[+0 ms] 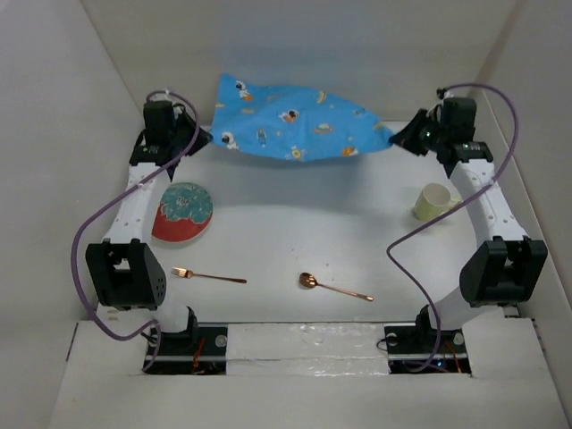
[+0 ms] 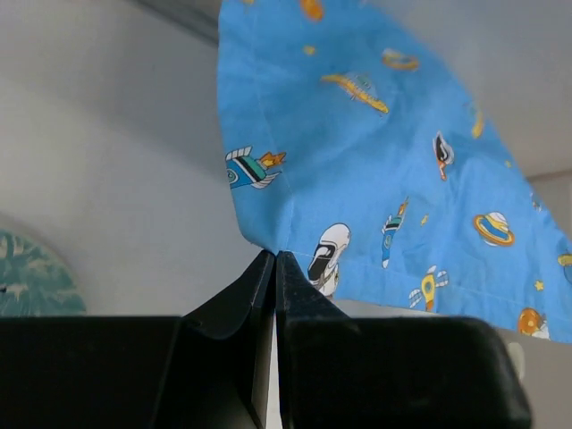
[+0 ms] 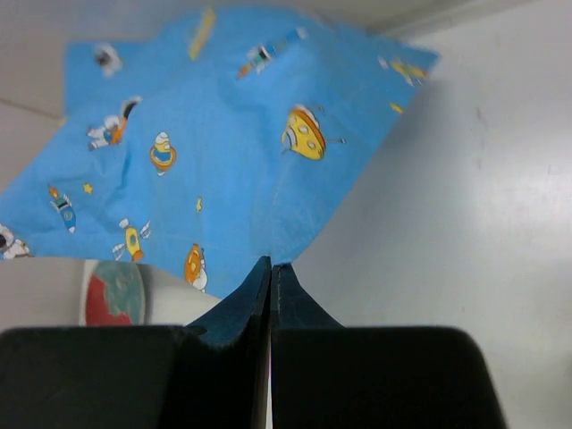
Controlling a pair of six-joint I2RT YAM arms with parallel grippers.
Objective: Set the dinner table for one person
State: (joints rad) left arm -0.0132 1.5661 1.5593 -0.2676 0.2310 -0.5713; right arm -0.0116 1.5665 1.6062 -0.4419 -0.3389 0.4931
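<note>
We start on the left: the left gripper (image 1: 206,137) sits at the far left of the table (image 1: 295,232), jaws pinched tight on the left corner of the blue placemat (image 1: 295,121). Its wrist camera confirms it, the two black fingers meeting with the cloth's hem caught right at their tips.

Just nearer to us, beside that left arm, there's the plate (image 1: 183,212), red rim and teal pattern, lying flat on the white top. Nearer again lies the fork (image 1: 207,276), copper-coloured, tines pointing left, apart from the plate.

Moving to the middle, the placemat stretches across the far side, rockets and astronauts showing, held up at both near corners and sagging between them. We can't tell whether its low edge touches the surface below. The table itself spreads wide and white under everything, walled in white on three sides.

On to the centre right: the spoon (image 1: 335,287) lies flat near the front edge, bowl to the left, handle trailing right, well apart from the fork.

Further right, the pale yellow cup (image 1: 435,201) stands upright, just beside the right arm.

And at the far right, the right gripper (image 1: 395,141) is clamped on the placemat's right corner, fingers pressed together with cloth between their tips.
</note>
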